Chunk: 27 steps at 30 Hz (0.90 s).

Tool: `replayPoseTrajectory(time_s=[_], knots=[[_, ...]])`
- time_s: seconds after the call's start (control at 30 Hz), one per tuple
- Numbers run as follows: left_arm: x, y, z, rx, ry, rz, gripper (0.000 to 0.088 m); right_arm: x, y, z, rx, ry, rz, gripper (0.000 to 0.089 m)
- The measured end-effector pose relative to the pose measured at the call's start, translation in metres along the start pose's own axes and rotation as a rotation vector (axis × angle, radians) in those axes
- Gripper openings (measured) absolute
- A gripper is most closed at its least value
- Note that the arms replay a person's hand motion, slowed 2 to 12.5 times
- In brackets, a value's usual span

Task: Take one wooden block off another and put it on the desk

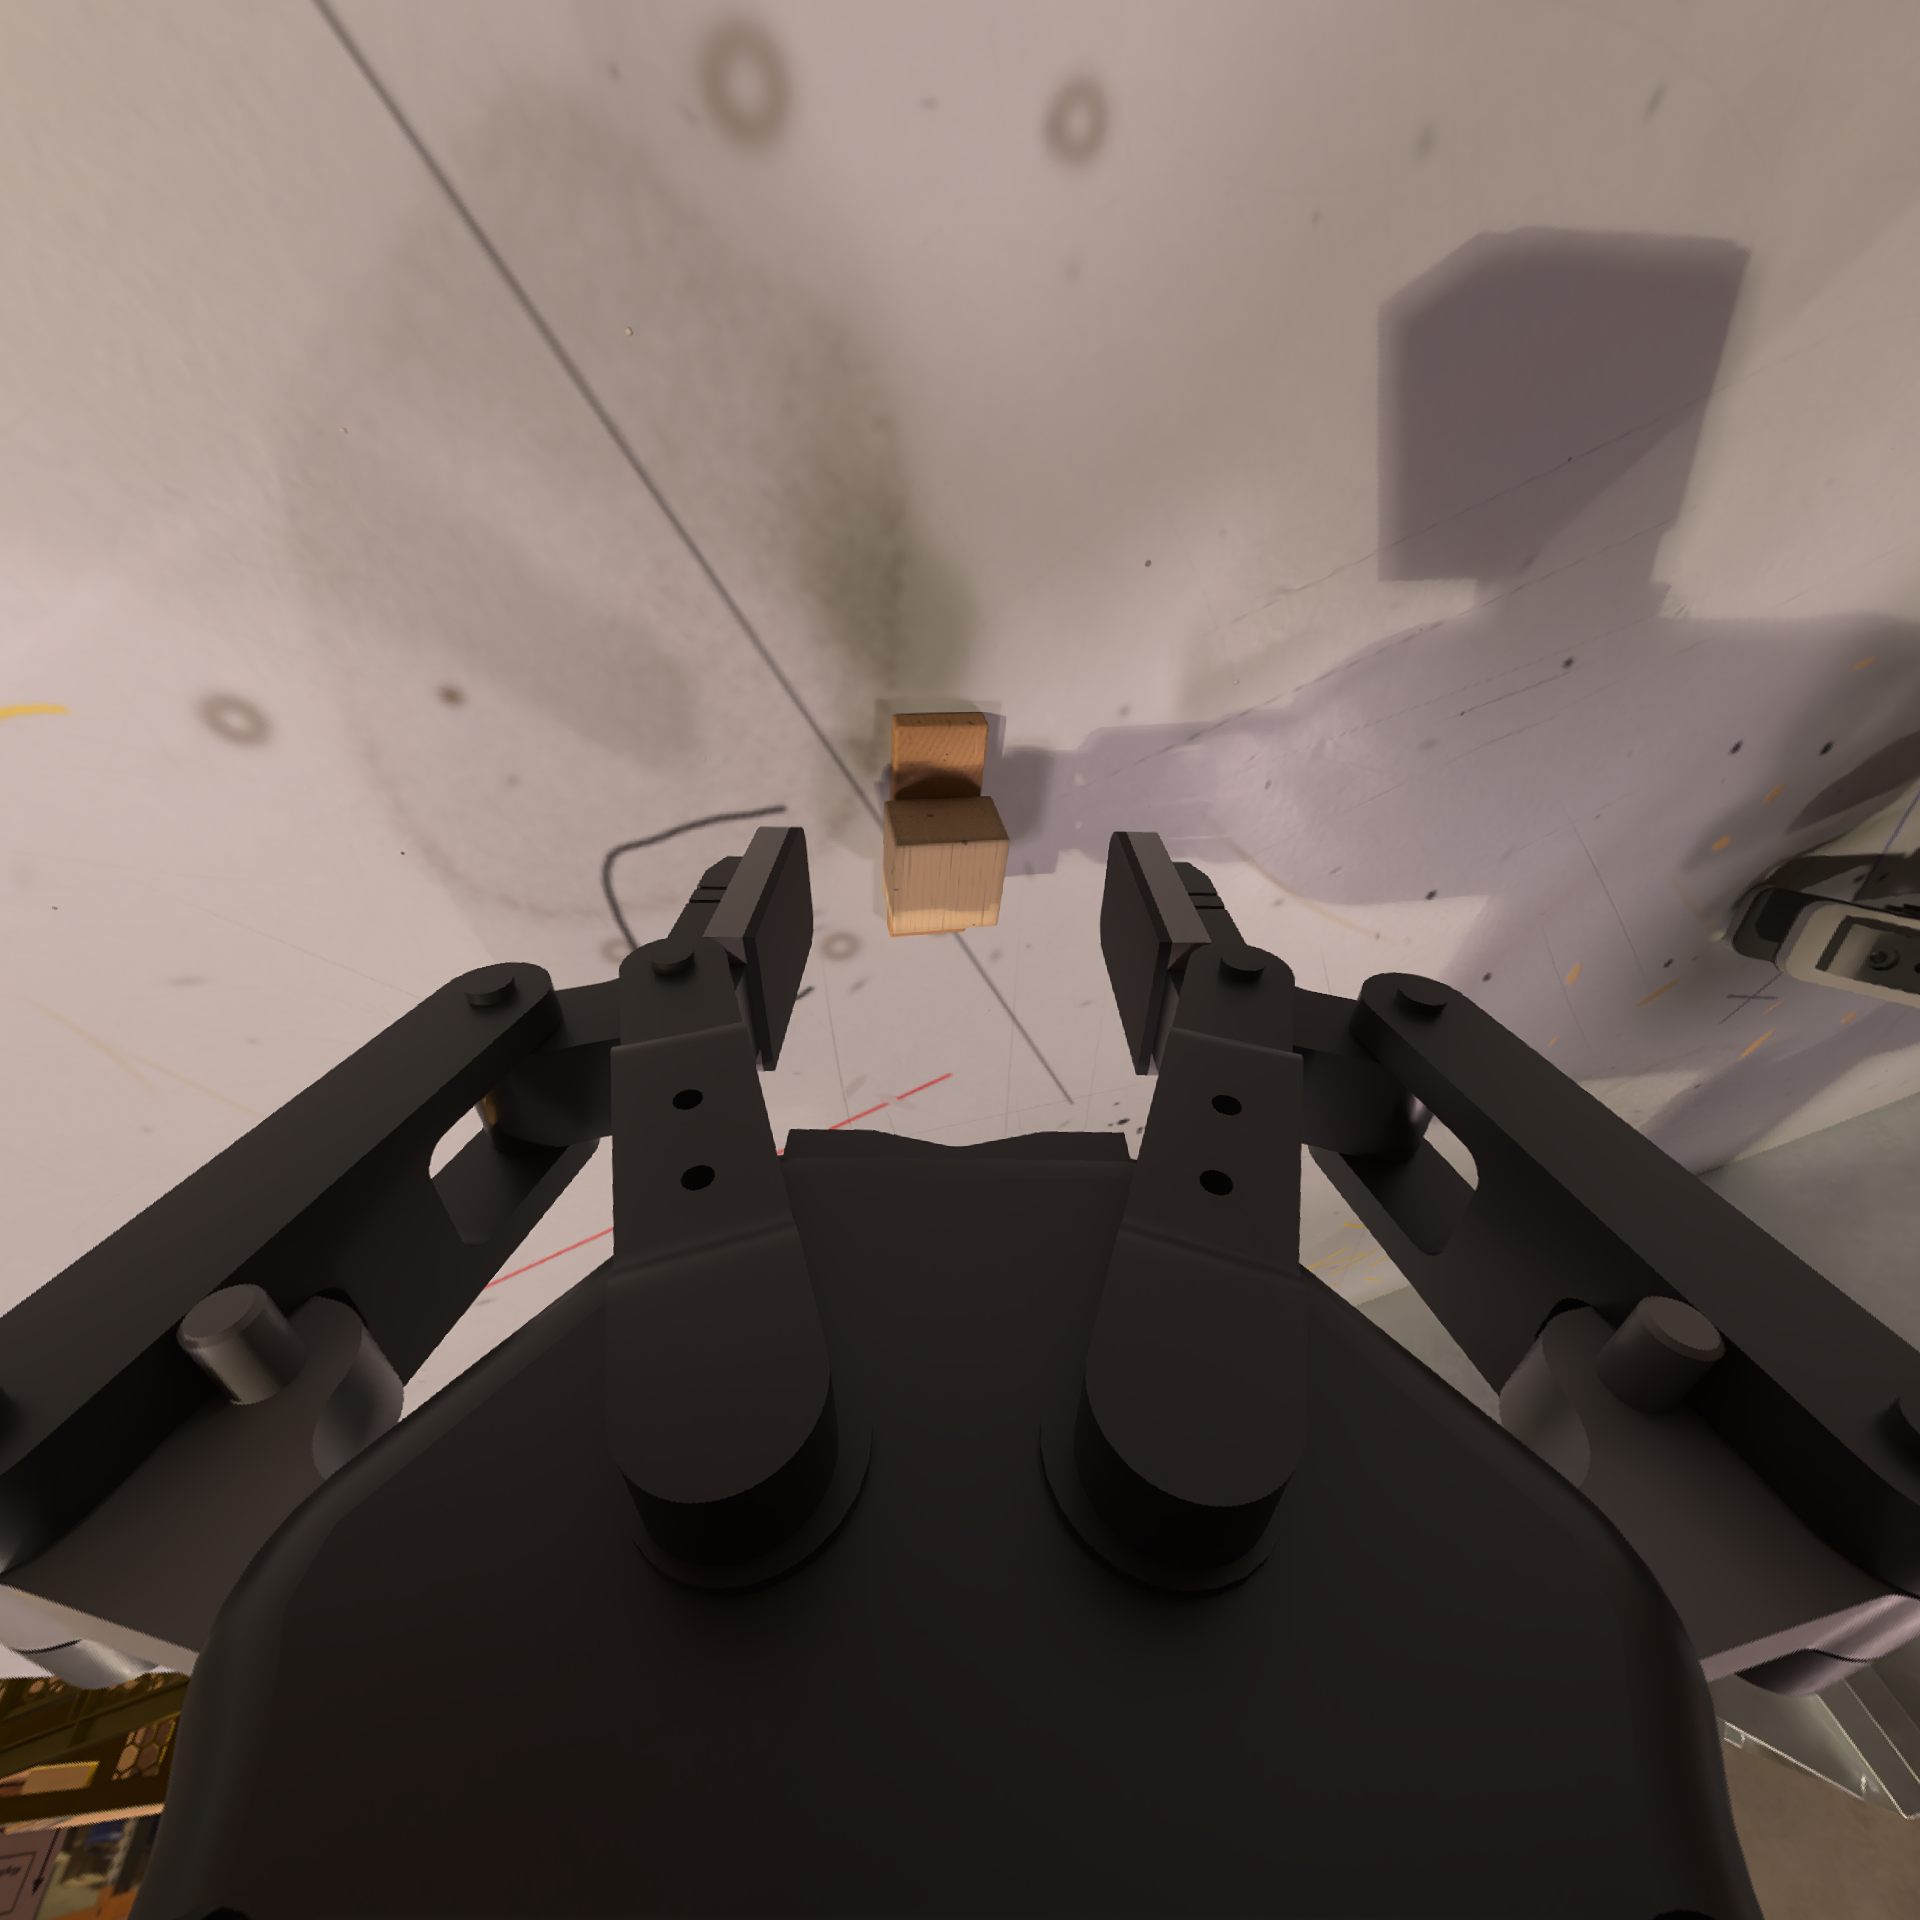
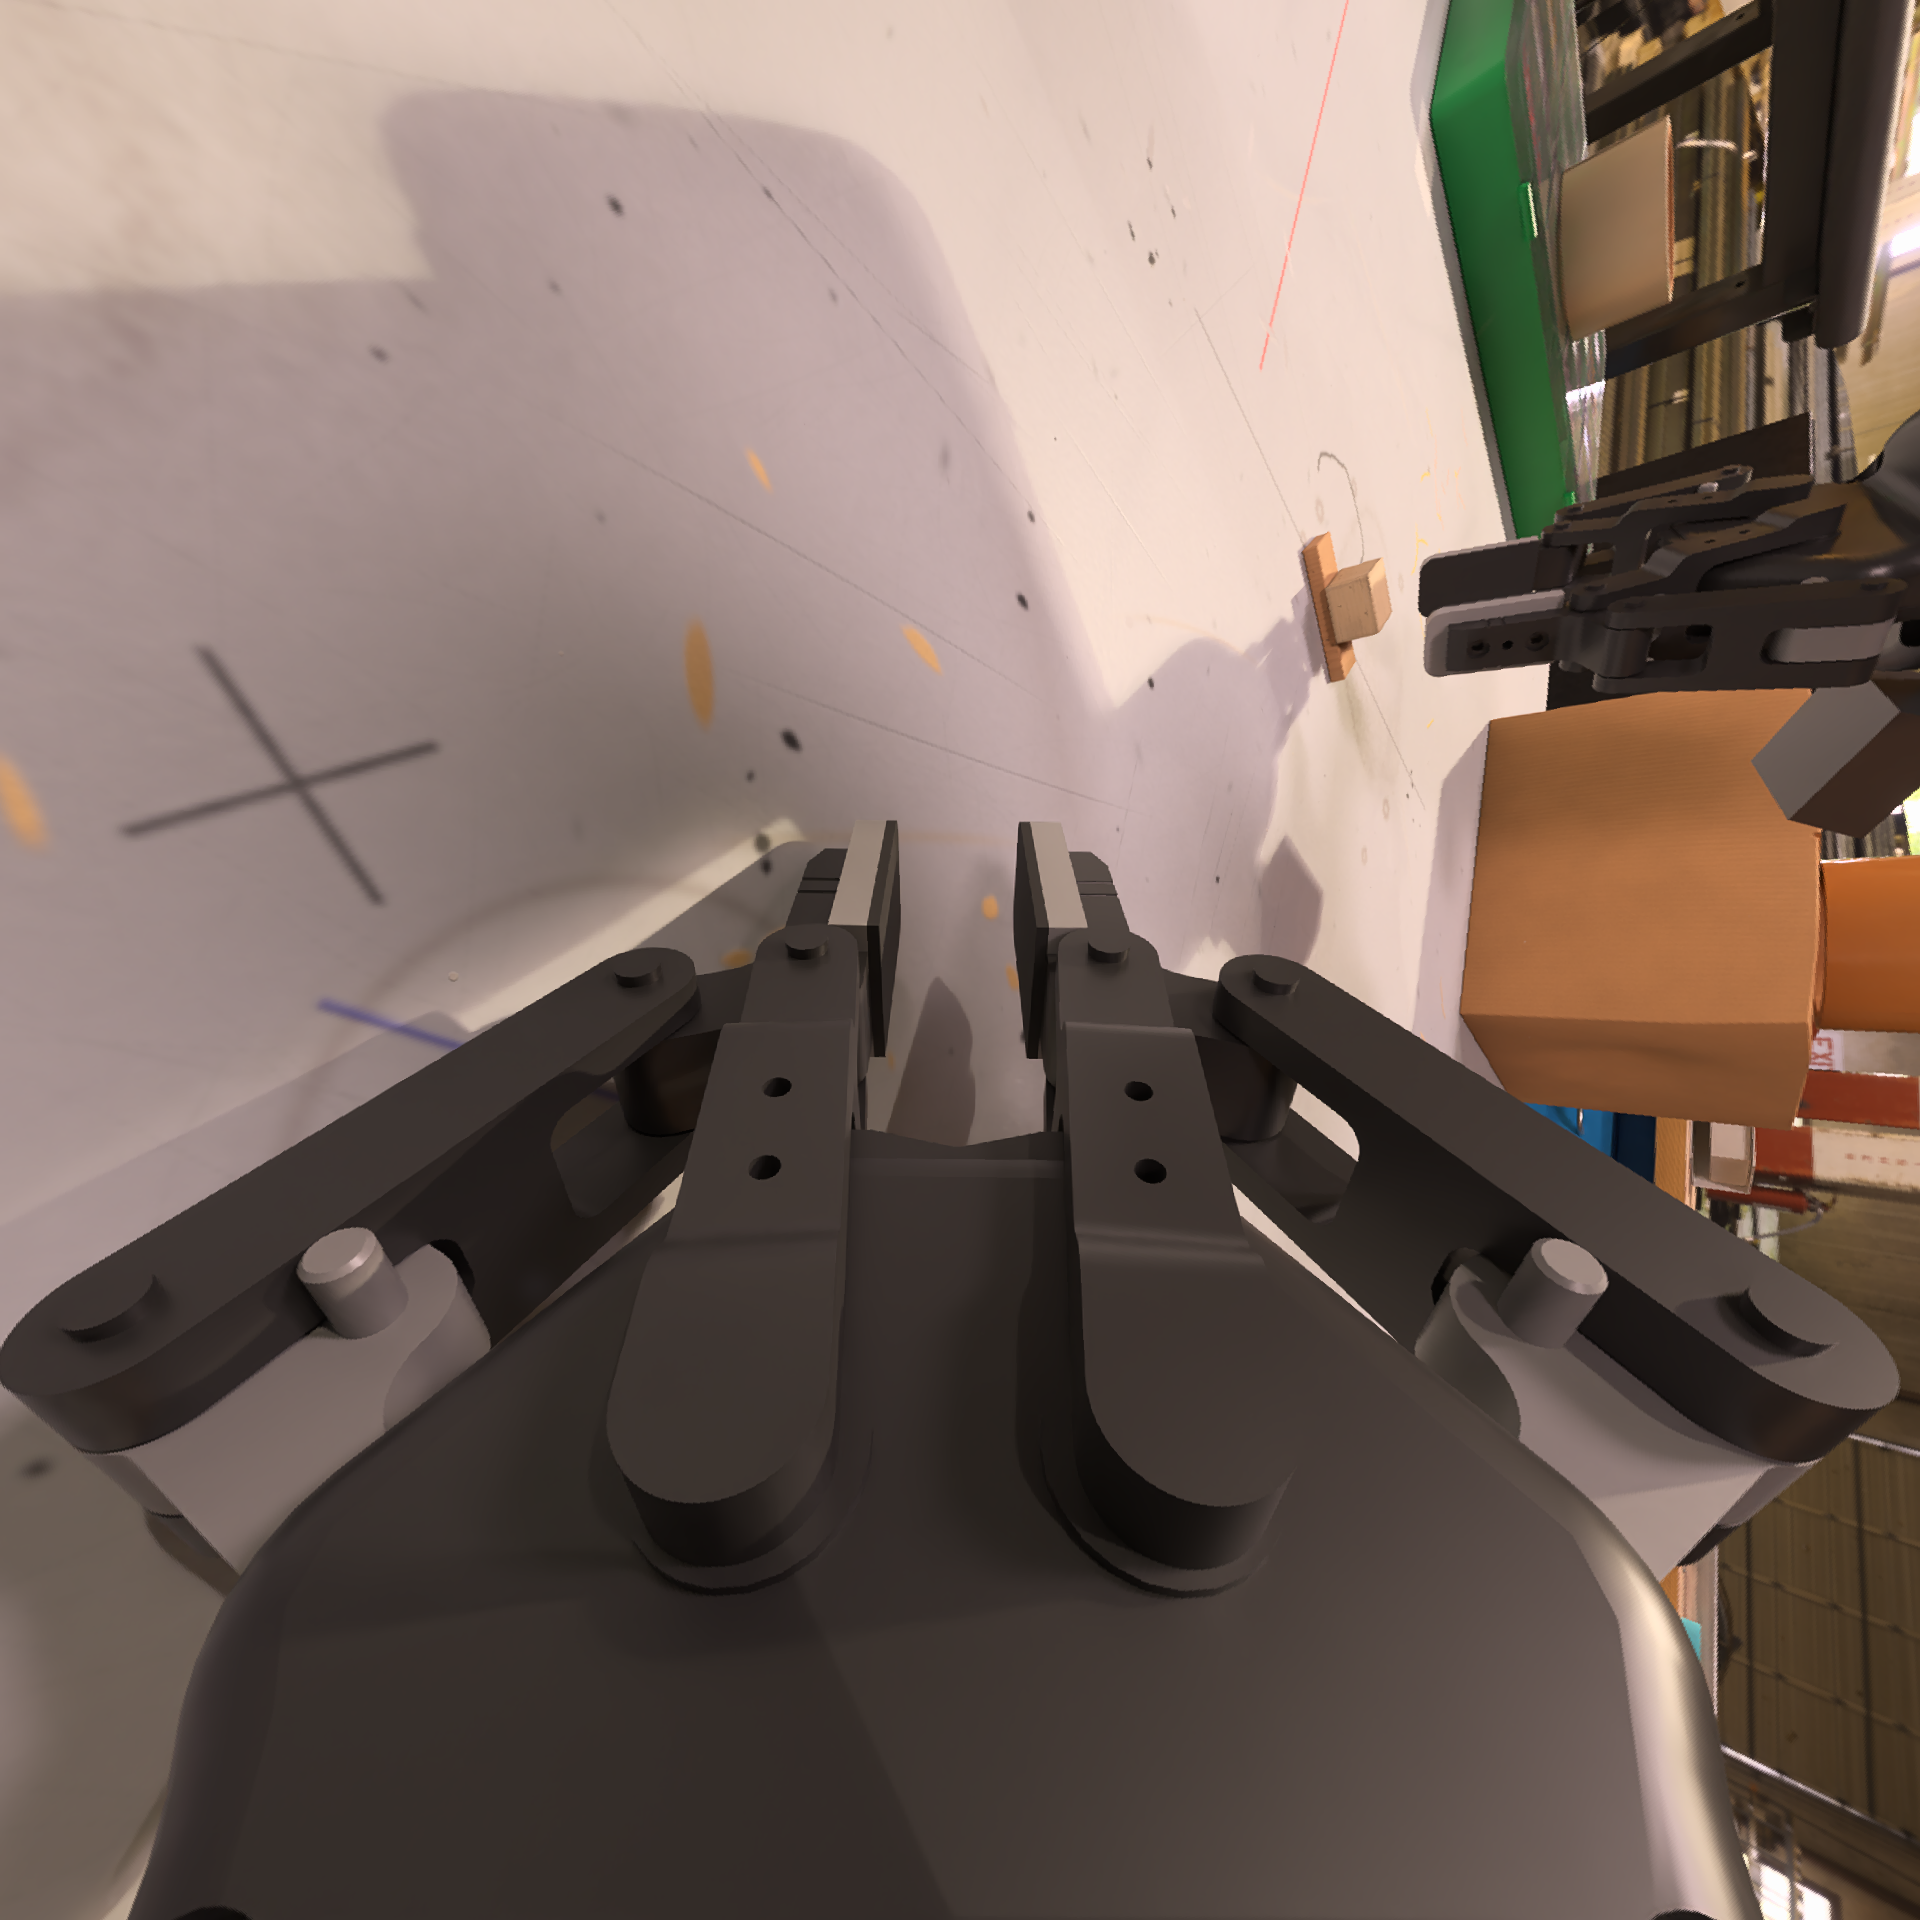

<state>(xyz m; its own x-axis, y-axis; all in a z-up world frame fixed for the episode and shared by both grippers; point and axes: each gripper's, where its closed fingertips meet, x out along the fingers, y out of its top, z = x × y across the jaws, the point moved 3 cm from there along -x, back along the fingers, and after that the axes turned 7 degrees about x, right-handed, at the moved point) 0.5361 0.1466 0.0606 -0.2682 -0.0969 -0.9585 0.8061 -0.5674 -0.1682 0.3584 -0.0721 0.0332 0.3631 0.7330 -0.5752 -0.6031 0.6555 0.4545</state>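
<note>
A small wooden cube [image 1: 945, 873] stands on a flat wooden block [image 1: 938, 750] on the white desk [image 1: 416, 468]. My left gripper [image 1: 954, 914] is open and empty. It hangs just above the cube, and the cube shows between its fingertips. In the right wrist view the cube [image 2: 1359, 601] sits on the flat block [image 2: 1326, 613], with the left gripper [image 2: 1429, 613] a short gap away from it. My right gripper [image 2: 961, 894] is far from the blocks, low over the desk. Its fingers stand a narrow gap apart with nothing between them.
A brown cardboard box [image 2: 1642, 914] and a green-edged panel [image 2: 1486, 260] stand beyond the desk's edge. A black cross [image 2: 281, 779] is marked on the desk near my right gripper. Part of the other arm [image 1: 1839, 935] shows at the right edge.
</note>
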Motion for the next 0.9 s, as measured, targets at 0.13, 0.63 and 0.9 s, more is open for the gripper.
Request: replayPoseTrajectory(time_s=[0.13, 0.63, 0.9], knots=[[0.001, -0.001, 0.001, 0.014, -0.006, -0.005, 0.0545, 0.0, 0.0, 0.0, 0.001, 0.001, 0.001, 0.0201], [0.007, -0.006, 0.004, 0.046, 0.0, -0.086, 0.0666, 0.0, 0.0, 0.0, 0.002, 0.002, 0.001, 0.0198], [0.012, -0.005, 0.01, 0.014, -0.046, -0.122, 0.0638, 0.0, 0.0, 0.0, 0.007, 0.003, 0.002, 0.0198]])
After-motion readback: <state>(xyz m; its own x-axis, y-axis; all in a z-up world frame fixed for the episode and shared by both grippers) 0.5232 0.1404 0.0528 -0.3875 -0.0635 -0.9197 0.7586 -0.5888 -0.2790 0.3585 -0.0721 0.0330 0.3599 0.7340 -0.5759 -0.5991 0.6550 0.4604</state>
